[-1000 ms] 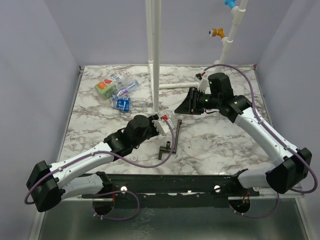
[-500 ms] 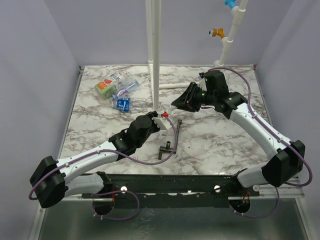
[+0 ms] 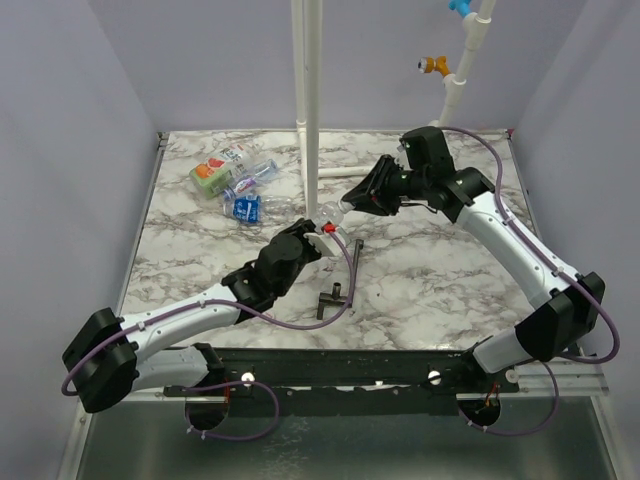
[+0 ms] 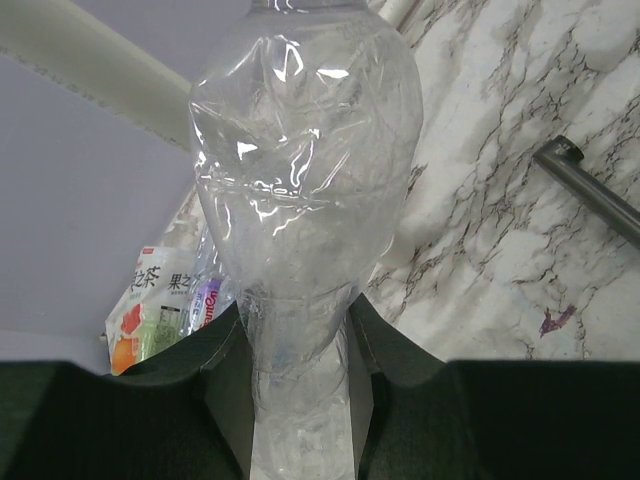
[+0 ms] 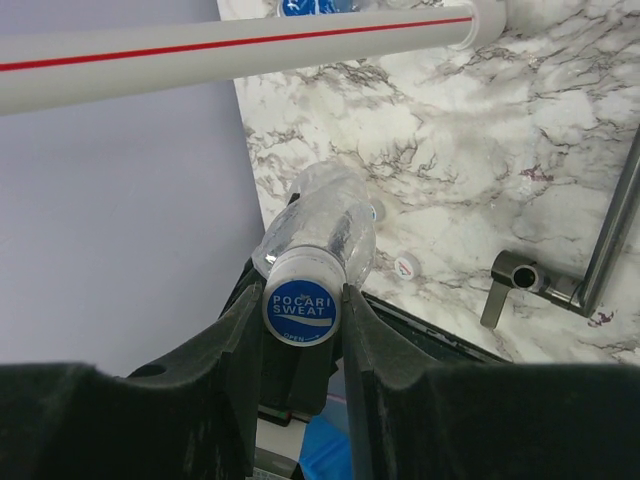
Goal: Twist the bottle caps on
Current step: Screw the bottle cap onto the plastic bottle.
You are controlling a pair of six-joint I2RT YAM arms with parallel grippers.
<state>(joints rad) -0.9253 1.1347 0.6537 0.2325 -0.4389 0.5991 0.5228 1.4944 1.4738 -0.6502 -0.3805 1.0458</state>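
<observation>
Several bottles (image 3: pixel 232 180) lie in a heap at the far left of the table (image 3: pixel 440 290); whether they carry caps I cannot tell. In the middle, the left gripper (image 4: pixel 300 340) pinches a clear, crumpled bottle (image 4: pixel 300 200) in the air. The right gripper (image 5: pixel 303 300) clamps a blue cap (image 5: pixel 302 308) at the mouth of this bottle, so the screwing seems only beginning.

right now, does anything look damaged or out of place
The clear bottle in the left gripper is dented and crumpled along its body. Far left in the top view, the other bottles lie heaped on their sides. Nothing looks spilled.
</observation>
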